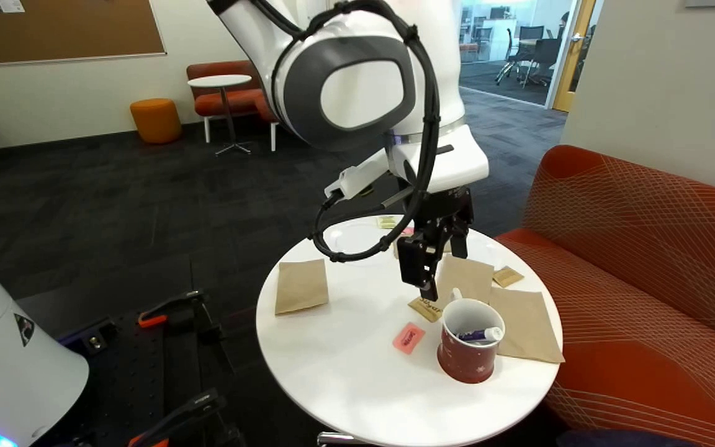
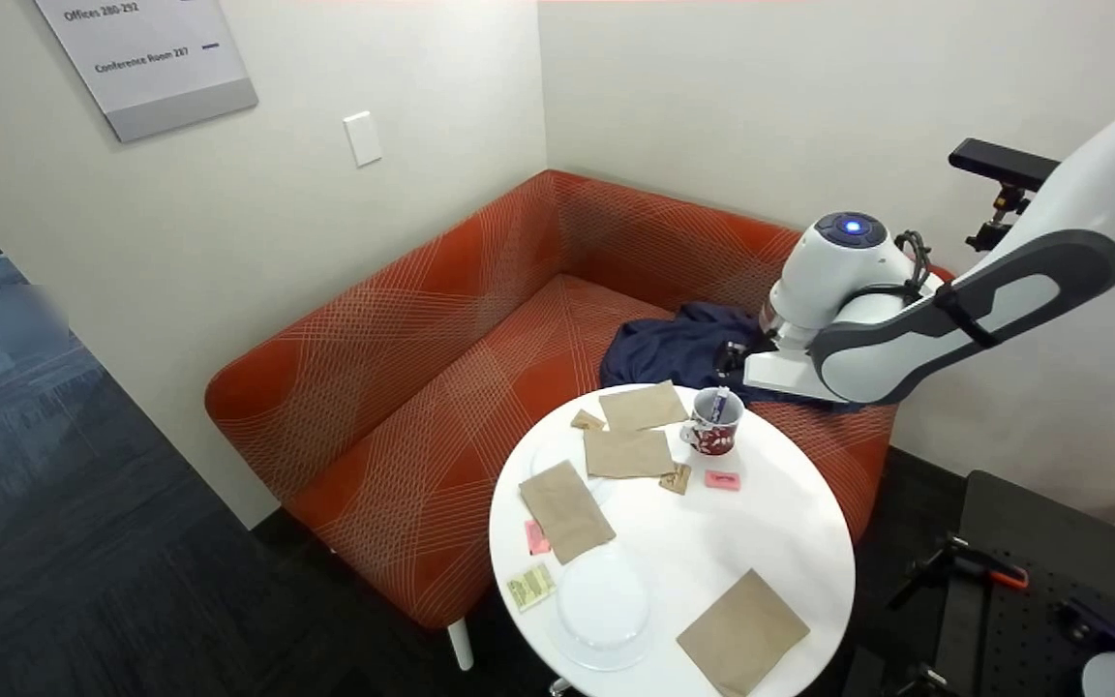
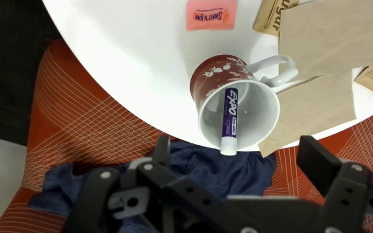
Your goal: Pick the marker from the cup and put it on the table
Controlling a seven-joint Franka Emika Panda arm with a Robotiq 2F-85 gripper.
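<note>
The marker [image 3: 230, 111], dark purple with a white end, leans inside the cup [image 3: 217, 74]. Its white end reaches past the rim, on the gripper's side in the wrist view. The cup is a maroon mug with a pale inside and a white handle, upright on the round white table [image 3: 134, 64]. Both exterior views also show the marker [image 1: 472, 336] [image 2: 718, 405] in the cup [image 1: 464, 361] [image 2: 712, 441]. My gripper [image 3: 235, 142] is open and empty, fingers wide apart. In an exterior view the gripper [image 1: 444, 274] is above the table, higher than the cup.
Tan napkins [image 1: 301, 285] lie on the table, some beside the cup. A pink packet [image 1: 408, 338] and a brown sugar packet [image 1: 426, 308] lie near the cup. A clear plate [image 2: 603, 605] is on the table. A red sofa [image 2: 480, 387] with dark blue cloth [image 2: 669, 344] borders the table.
</note>
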